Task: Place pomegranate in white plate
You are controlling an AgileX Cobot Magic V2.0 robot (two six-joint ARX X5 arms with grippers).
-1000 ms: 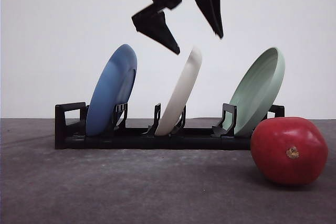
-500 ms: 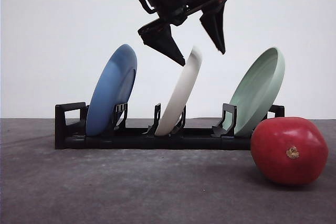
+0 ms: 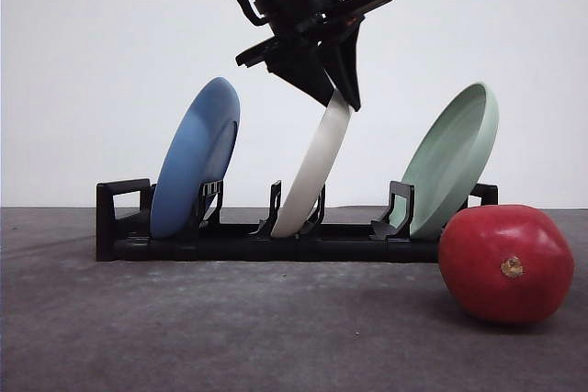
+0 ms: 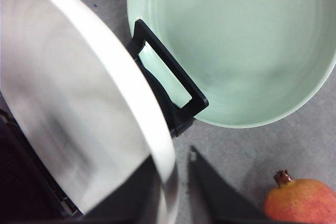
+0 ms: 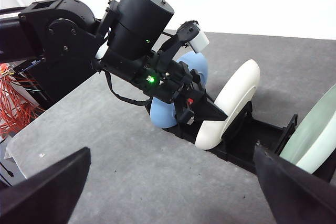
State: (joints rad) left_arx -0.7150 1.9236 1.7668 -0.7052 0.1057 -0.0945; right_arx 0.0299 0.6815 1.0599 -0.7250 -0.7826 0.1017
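Observation:
The white plate (image 3: 312, 172) stands tilted in the middle slot of a black rack (image 3: 239, 240). My left gripper (image 3: 338, 94) comes down from above and is shut on the plate's top rim. In the left wrist view the plate's rim (image 4: 163, 150) runs between the two dark fingers (image 4: 210, 192). The red pomegranate (image 3: 505, 263) lies on the table at the front right, beside the rack's right end, and its crown end shows in the left wrist view (image 4: 302, 203). My right gripper (image 5: 170, 192) hangs open, well back from the rack, looking at the white plate (image 5: 231, 103) and the left gripper (image 5: 202, 111).
A blue plate (image 3: 195, 158) leans in the rack's left slot and a pale green plate (image 3: 450, 158) in the right slot, just behind the pomegranate. Grey table surface lies in front of the rack. Red cables (image 5: 16, 98) hang beyond the table's edge.
My left gripper has come down from above the rack and its open fingers have shut on the white plate's top rim. The pomegranate and the plates have not moved.

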